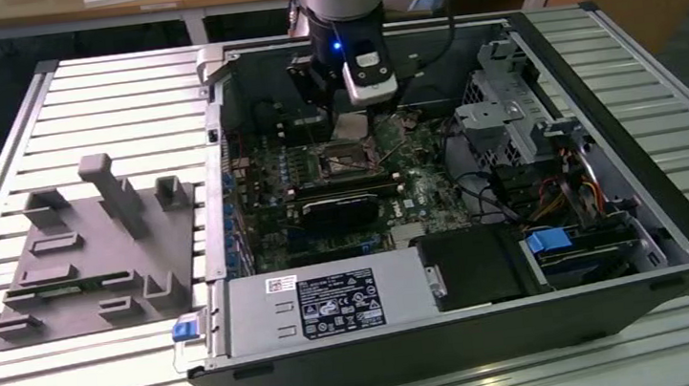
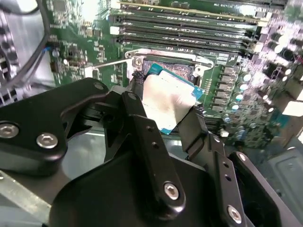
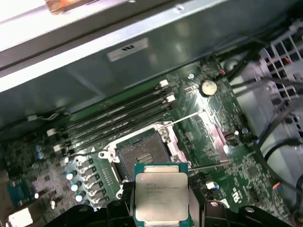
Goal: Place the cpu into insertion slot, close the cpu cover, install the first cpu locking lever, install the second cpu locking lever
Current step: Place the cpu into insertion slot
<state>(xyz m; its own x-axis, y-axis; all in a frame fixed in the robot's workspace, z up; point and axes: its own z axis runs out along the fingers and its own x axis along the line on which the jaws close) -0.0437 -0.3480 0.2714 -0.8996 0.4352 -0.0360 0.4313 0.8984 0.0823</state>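
Observation:
My gripper (image 3: 161,201) is shut on the cpu (image 3: 161,194), a flat square chip with a silvery top, pinched by two opposite edges. In the second wrist view the gripper (image 2: 165,108) carries the cpu (image 2: 165,97) tilted, just above and to one side of the insertion slot (image 2: 166,65). The insertion slot (image 3: 142,153) lies bare with its dark centre showing. The cpu cover (image 3: 215,139) is swung open beside it, with two thin lever rods (image 3: 187,117) unlatched. In the exterior view the gripper (image 1: 351,123) hangs inside the case over the insertion slot (image 1: 344,159).
Long black memory slots (image 3: 113,116) run along one side of the socket. A black fan block (image 1: 334,213), a power supply (image 1: 317,301) and a drive cage with cables (image 1: 509,113) crowd the case. A grey fixture (image 1: 94,248) sits on the slatted table on the exterior view's left.

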